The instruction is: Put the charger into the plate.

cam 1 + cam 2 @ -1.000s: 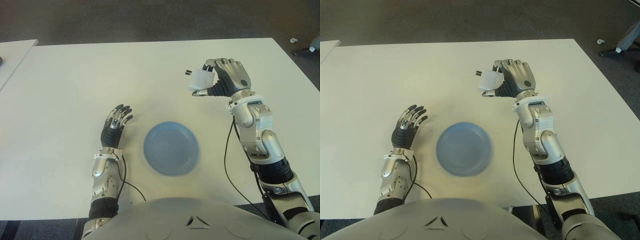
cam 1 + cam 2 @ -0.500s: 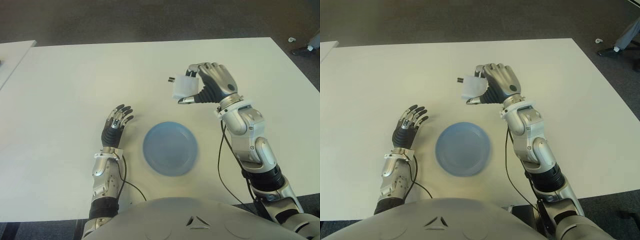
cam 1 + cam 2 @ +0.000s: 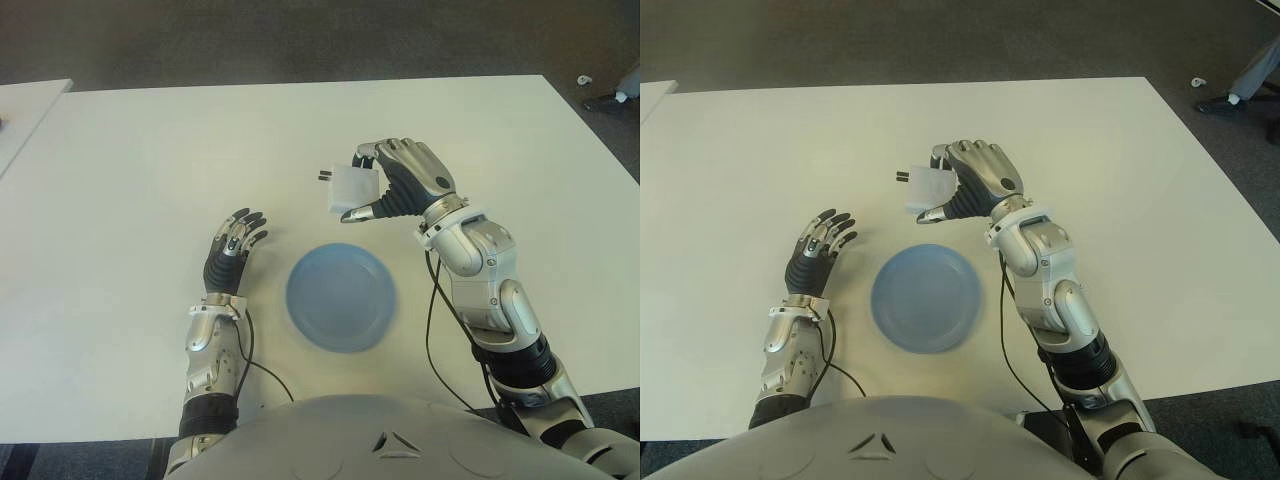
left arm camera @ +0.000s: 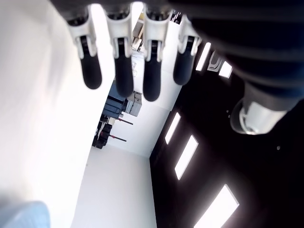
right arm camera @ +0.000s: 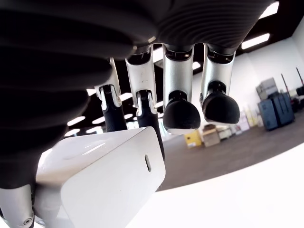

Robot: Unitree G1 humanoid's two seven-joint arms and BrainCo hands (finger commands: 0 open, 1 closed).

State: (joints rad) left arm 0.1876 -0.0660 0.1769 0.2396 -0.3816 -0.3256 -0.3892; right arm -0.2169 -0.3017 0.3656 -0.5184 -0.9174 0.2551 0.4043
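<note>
Fingers (image 3: 392, 172) of the right hand (image 3: 400, 180) grip the charger (image 3: 353, 189), probably just past the plate (image 3: 341, 297); left hand (image 3: 230, 250) spread beside it.

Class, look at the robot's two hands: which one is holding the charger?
The right hand, raised beyond the blue plate, grips the white charger. The left hand, left of the plate, has fingers spread and holds nothing.

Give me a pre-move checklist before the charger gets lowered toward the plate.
1. Right hand fingers closed on charger: ok.
2. Charger clear of the table: ok.
3. Charger above the plate: not ok, it shows beyond the far rim.
4. Plate bare: ok.
5. Left hand clear of plate, on its left side: ok.
6. Firmness of grip: cannot tell.
</note>
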